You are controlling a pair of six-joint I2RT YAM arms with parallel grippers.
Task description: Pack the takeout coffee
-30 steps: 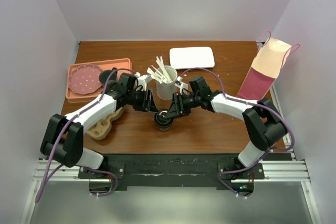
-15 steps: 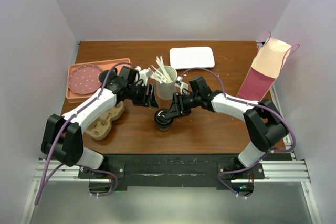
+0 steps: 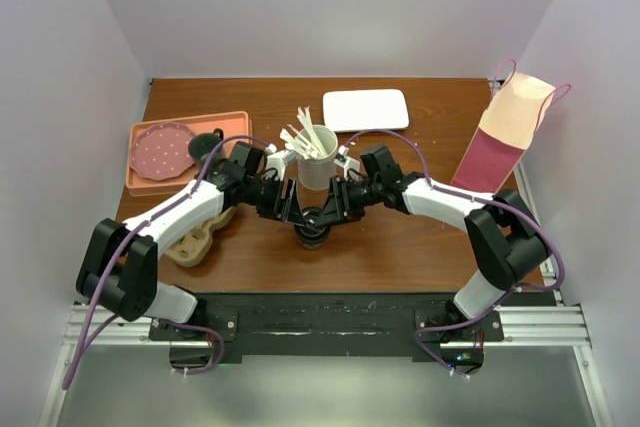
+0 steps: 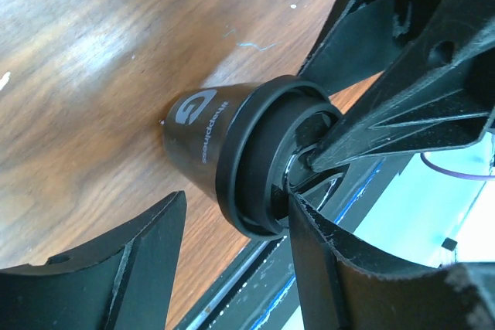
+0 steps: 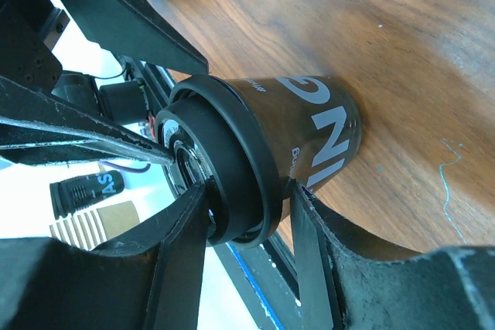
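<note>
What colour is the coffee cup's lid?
Black; the round plastic lid shows best in right wrist view.

Wooden table [image 3: 400, 237]: coffee cup [image 3: 313, 227] central; plate [image 3: 366, 109] at 12 o'clock, tray [image 3: 190, 117] at 10, cardboard carrier [image 3: 195, 244] at 8.

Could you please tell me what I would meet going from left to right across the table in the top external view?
First the orange tray → takeout coffee → white rectangular plate → paper bag.
</note>
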